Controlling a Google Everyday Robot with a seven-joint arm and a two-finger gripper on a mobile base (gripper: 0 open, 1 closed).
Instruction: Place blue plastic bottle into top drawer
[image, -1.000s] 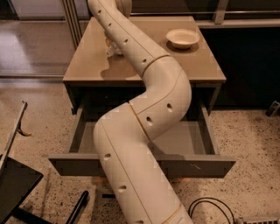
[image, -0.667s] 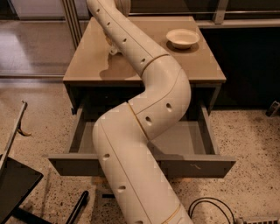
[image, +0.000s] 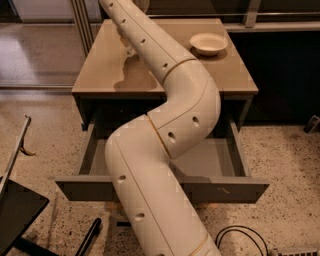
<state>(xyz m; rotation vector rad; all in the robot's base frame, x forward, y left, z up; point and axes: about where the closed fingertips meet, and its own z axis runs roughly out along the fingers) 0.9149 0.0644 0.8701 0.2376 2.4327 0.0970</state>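
Note:
My arm (image: 165, 150) rises across the middle of the view and reaches over the tan table top (image: 100, 75). My gripper is at its far end, above the back left of the table top, hidden behind the arm. A small pale piece (image: 128, 46) peeks out at the arm's left edge there; I cannot tell whether it is the blue plastic bottle or part of the gripper. The top drawer (image: 165, 191) is pulled out towards me. The part of its grey inside (image: 210, 160) that shows holds nothing; the arm covers the middle.
A white round bowl (image: 208, 43) stands at the back right of the table top. A dark wall runs along the right behind the table. A black frame (image: 20, 215) stands on the speckled floor at the lower left, and a black cable (image: 240, 235) lies at the lower right.
The far end of the arm and the pale piece beside it have shifted slightly towards the back of the table. The drawer and the bowl have not moved.

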